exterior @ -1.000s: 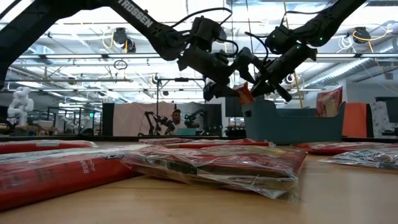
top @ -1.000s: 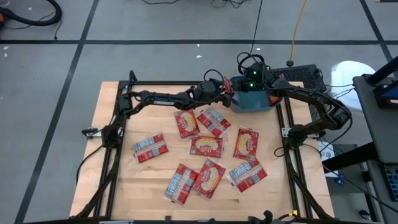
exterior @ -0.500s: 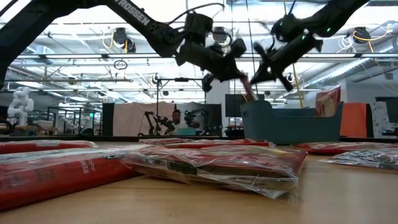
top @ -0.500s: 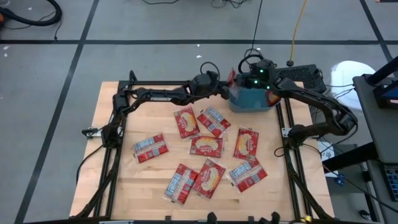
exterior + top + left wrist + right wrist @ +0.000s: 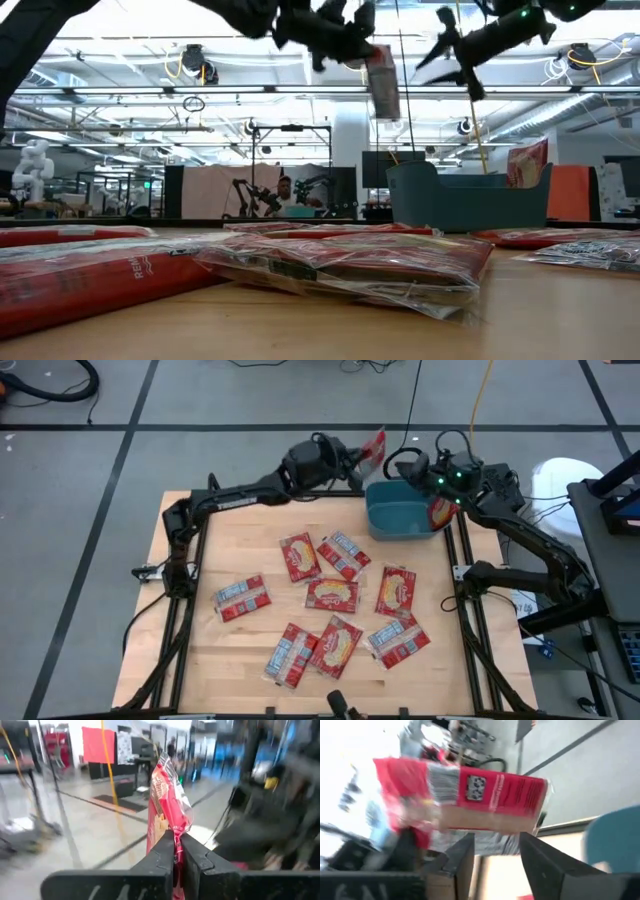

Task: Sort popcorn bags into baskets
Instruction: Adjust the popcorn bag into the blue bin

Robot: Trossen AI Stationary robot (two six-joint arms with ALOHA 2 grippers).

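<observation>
We see the left hand (image 5: 362, 452) raised above the far edge of the bench (image 5: 240, 650), just beside the teal basket (image 5: 402, 520), its fingers pinched tight on one red popcorn bag (image 5: 375, 444). In the left wrist view that held bag (image 5: 168, 805) stands upright out of the closed fingers (image 5: 161, 857), and in the low view it hangs high over the basket's (image 5: 470, 198) near corner.

The right hand (image 5: 432, 468) is lifted over the far right corner of the basket; in its wrist view its fingers (image 5: 462, 855) stand apart with nothing between them, and the held bag (image 5: 470, 802) shows beyond them. One more packet (image 5: 441, 512) leans at the basket's right wall; we cannot tell whether it lies inside.

Eight popcorn bags (image 5: 332, 594) lie flat and scattered across the middle of the bench, well apart from both hands. A person (image 5: 285, 193) sits in the room behind
</observation>
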